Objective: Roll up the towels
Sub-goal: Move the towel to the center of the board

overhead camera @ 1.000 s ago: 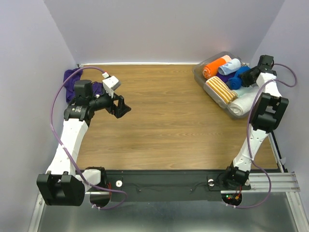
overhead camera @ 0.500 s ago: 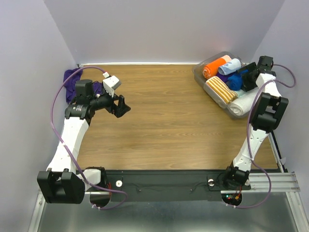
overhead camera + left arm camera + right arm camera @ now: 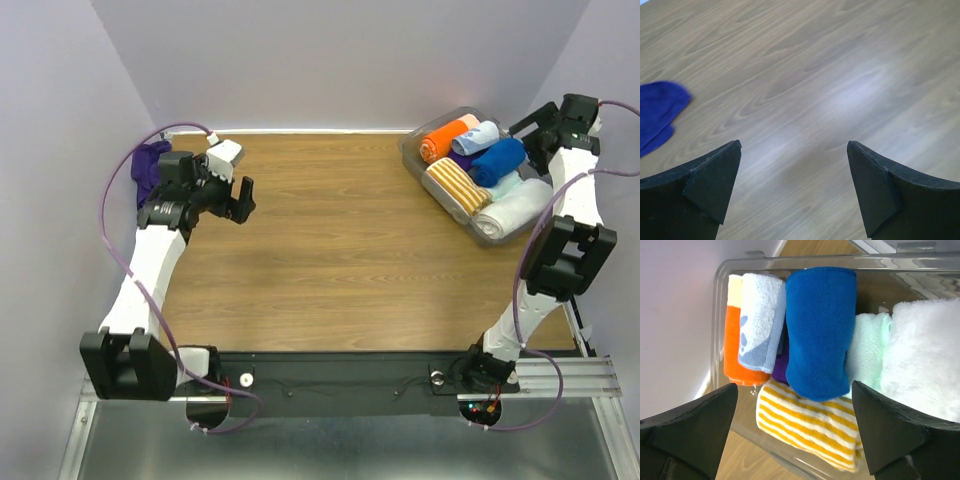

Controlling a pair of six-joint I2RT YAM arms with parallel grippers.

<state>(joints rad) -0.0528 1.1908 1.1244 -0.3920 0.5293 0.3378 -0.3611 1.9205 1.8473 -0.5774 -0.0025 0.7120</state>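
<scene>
Crowding the clear plastic bin (image 3: 410,152) at the far right of the wooden table (image 3: 340,260) are an orange roll (image 3: 438,142), a pale blue roll (image 3: 477,137), an orange-and-white striped roll (image 3: 455,185), a pale mint cloth (image 3: 865,350) and a fluffy white roll (image 3: 510,212). The rolled royal blue towel (image 3: 817,330) lies on top among them, touching the pale blue roll on one side and the mint cloth on the other. Its long axis runs parallel to the orange and pale blue rolls, and one end rests over the striped roll. A sliver of purple cloth (image 3: 781,369) beneath it is mostly hidden.

The right gripper (image 3: 795,386) hangs above the bin, fingers spread wide and empty. The dark purple towel (image 3: 150,168) lies crumpled and unrolled in the far left corner, partly covered by the left arm; its long axis cannot be told. The left gripper (image 3: 794,145) is spread wide over bare wood, holding nothing. In the left wrist view a corner of that towel looks bluer and is cut off at the left edge.
</scene>
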